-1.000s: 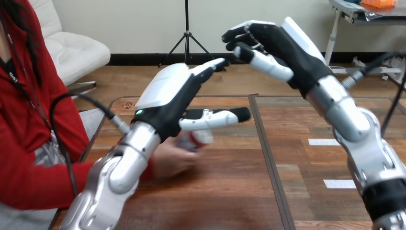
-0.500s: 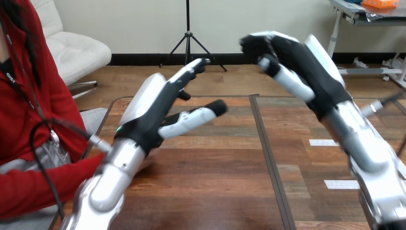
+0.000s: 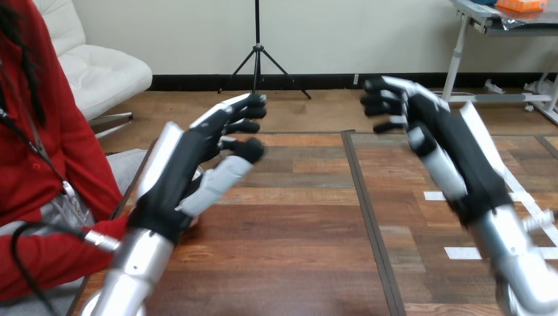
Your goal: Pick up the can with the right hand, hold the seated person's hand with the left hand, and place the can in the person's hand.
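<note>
Head view is showing the left hand (image 3: 181,174) at 9 o'clock and the right hand (image 3: 454,155) at 3 o'clock, both hovering above the desk (image 3: 309,230), fingers (image 3: 240,108) loosely spread and gripping nothing. Neither is carrying the can; where it is lying I cannot tell. I am judging one risk: the hard, shell-covered left hand, so close to the person's red sleeve (image 3: 52,253) at 8 o'clock, could be bumping it. The desk is looking smooth and wooden.

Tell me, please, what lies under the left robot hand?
Bare wooden table and the end of the person's red sleeve, which runs in behind the robot's wrist. The left robot hand and wrist cover whatever lies past the cuff.
</note>
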Tool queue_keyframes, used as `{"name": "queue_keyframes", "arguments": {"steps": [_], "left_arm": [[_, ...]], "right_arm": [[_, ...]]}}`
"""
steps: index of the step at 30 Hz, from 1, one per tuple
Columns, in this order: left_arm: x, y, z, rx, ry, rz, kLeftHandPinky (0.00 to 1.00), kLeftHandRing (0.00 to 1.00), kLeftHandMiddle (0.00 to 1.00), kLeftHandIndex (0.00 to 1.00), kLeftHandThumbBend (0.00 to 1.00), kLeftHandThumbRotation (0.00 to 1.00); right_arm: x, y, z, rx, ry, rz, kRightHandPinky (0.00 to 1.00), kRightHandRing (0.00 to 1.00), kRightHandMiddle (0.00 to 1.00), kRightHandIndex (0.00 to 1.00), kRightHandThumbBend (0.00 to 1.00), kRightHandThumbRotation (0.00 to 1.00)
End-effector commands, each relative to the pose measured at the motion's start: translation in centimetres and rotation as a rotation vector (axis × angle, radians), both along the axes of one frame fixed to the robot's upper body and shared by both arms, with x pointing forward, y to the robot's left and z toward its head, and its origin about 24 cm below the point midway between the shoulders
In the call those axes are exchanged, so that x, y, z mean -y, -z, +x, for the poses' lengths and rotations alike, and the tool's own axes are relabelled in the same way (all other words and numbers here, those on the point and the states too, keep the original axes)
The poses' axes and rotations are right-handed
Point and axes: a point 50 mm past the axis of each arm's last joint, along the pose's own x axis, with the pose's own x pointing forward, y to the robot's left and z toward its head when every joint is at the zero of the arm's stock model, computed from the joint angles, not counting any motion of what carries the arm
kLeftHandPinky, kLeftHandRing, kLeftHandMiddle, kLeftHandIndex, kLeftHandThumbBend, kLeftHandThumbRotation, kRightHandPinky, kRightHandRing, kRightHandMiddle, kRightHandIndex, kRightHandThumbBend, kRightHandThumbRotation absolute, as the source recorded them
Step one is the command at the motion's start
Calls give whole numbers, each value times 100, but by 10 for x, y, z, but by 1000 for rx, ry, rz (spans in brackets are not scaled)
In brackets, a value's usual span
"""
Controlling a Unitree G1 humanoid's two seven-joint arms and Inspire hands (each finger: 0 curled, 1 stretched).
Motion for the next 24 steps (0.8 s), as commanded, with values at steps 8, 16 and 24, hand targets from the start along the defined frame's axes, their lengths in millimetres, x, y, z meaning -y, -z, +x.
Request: {"name": "queue_keyframes", "arguments": {"steps": [8,16,24], "left_arm": [[-21,-19,-24,129,14,-93,36,47,52,54,47,99],[-33,-17,-42,96,-20,-139,32,42,47,48,51,100],[-40,-17,-55,94,-27,-170,31,41,46,47,43,100]], "right_arm": [[4,10,-34,58,0,128,71,77,80,81,97,100],[7,29,-54,12,20,204,73,78,82,82,97,100],[8,40,-68,-10,22,252,73,79,83,83,95,100]]}}
